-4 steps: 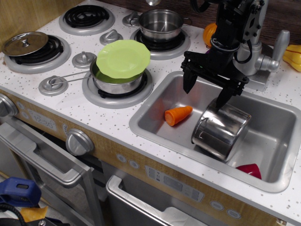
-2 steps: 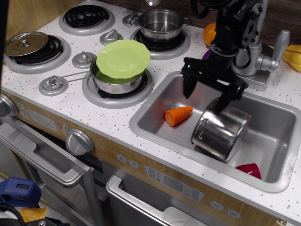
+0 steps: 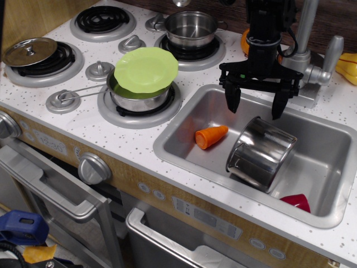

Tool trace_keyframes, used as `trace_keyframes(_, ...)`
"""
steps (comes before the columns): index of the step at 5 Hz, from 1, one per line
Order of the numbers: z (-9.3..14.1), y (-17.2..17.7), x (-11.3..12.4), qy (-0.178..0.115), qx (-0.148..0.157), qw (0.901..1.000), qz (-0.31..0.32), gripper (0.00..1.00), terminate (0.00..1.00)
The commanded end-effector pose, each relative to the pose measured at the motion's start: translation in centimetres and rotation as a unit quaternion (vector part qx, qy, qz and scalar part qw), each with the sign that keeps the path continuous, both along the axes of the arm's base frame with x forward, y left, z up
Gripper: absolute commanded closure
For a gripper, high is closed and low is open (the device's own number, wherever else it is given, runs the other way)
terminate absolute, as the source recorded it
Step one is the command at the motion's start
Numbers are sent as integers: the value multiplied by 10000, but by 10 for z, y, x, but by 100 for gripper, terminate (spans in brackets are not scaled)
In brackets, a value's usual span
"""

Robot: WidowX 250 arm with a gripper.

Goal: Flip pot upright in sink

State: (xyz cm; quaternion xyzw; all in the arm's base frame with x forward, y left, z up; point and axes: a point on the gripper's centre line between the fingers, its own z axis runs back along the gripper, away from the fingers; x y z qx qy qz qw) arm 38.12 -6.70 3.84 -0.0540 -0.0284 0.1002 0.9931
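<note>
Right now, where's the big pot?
The pot lies tipped over inside the sink, right of the orange carrot, with a red item at its lower right. The open gripper hovers just above it.

On my feed I see an orange plastic carrot (image 3: 211, 136) lying on its side and a red plastic piece (image 3: 295, 201) near the front right, only partly visible to me. On the white speckled table (image 3: 117, 135) a lime-green scalloped plate (image 3: 146, 69) sits tilted on top of a steel pan with a long wire handle (image 3: 135, 98) on the front burner, a smaller steel pot with side handles (image 3: 191, 29) stands on the rear burner, and a flat steel lid (image 3: 30, 51) rests on the far-left burner. A grey faucet (image 3: 310, 61) rises at the back, with a yellow object (image 3: 348, 67) at the right edge that I can't identify.
</note>
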Motion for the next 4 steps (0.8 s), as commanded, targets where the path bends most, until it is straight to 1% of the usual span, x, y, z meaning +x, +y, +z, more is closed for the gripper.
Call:
trace_keyframes(1,18,4,2,-697,-562,9959,95,0,0)
trace_keyframes(2,6,9,-5,-859,-1039,9904,319,0,0)
trace_keyframes(3,-5,7,-11,-1026,-1406,9837,456,0,0)
trace_keyframes(4,-13,-5,-9,-1189,-1722,9752,729,0,0)
